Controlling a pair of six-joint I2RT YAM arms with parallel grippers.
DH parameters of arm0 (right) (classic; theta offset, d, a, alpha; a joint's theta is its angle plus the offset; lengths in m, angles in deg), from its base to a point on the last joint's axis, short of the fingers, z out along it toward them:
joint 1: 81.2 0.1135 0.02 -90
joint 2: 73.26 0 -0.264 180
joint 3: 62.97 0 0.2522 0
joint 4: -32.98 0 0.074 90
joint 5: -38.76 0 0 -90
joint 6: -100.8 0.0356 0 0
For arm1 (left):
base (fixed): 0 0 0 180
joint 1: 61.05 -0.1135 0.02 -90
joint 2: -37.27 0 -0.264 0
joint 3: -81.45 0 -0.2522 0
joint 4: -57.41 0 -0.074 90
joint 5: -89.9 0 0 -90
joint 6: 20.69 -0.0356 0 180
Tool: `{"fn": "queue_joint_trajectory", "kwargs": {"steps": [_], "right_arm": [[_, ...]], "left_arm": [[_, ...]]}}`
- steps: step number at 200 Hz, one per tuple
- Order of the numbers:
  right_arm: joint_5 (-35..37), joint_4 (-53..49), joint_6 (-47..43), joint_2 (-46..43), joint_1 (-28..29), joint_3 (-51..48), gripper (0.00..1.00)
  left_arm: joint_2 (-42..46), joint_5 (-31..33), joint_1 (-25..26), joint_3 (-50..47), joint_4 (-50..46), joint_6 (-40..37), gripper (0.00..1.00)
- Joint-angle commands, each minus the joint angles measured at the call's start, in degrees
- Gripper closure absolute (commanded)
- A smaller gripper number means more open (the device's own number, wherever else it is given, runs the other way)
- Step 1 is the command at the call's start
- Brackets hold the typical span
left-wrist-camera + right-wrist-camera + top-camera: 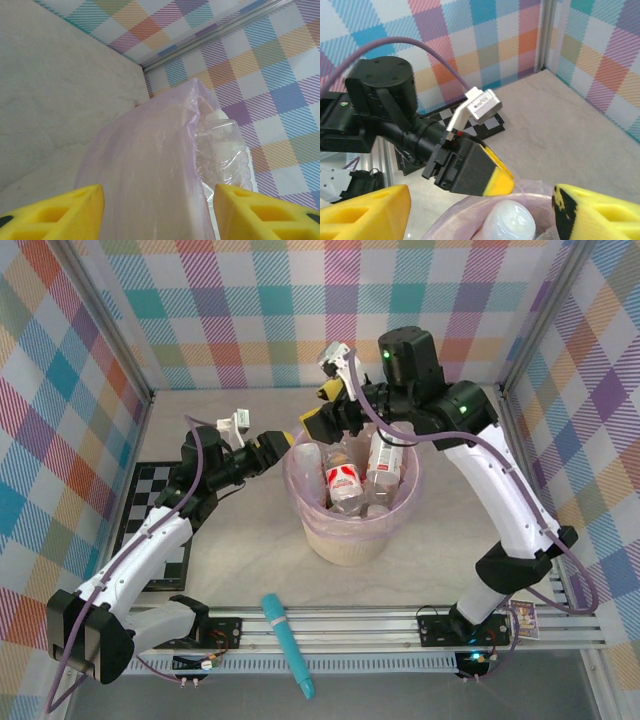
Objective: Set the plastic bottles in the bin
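The bin (345, 540), a round cream basket lined with a pink-lilac bag (150, 165), stands mid-table. Several plastic bottles stand inside it: one with a red-white label (343, 483), another beside it (383, 465). My left gripper (290, 443) is open at the bin's left rim. In the left wrist view the left gripper (160, 200) straddles the bag's edge, with a clear bottle (222, 150) just inside. My right gripper (322, 408) hangs open over the far rim. In its wrist view the right gripper (480, 205) is above a white-capped bottle (510, 222), and the left gripper's fingers (492, 175) sit close.
A long teal stick (288, 645) lies at the near edge across the rail. A black-and-white checkered mat (150, 505) lies under the left arm. Plaid walls close in the table on three sides.
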Motion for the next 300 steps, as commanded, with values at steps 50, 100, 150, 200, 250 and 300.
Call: {"fn": "queue_joint_trajectory", "kwargs": {"steps": [50,100,150,200,250,300], "right_arm": [[13.5,-10.6,16.5,0.5,-10.9,-0.2,0.30],[3.0,-9.3,24.2,-8.0,-33.2,-11.5,0.26],[1.5,2.1,24.5,-17.4,-47.7,-33.7,0.11],[5.0,9.3,22.9,-21.9,-49.7,-50.2,0.01],[2.1,14.0,25.5,-16.2,-49.6,-55.6,0.01],[11.9,33.6,16.2,-18.1,-46.7,-73.0,0.01]], "left_arm": [[-1.4,3.7,5.6,3.0,-0.3,-1.3,0.44],[-11.8,8.7,12.6,10.5,2.3,-3.7,0.44],[-16.1,10.5,10.6,17.3,0.0,-11.8,0.26],[-8.1,11.1,-0.1,21.3,-9.4,-20.7,0.00],[-6.9,12.7,-11.9,14.2,-14.7,-20.4,0.00],[-7.4,36.6,-12.1,-1.7,-11.5,-30.9,0.00]]}}
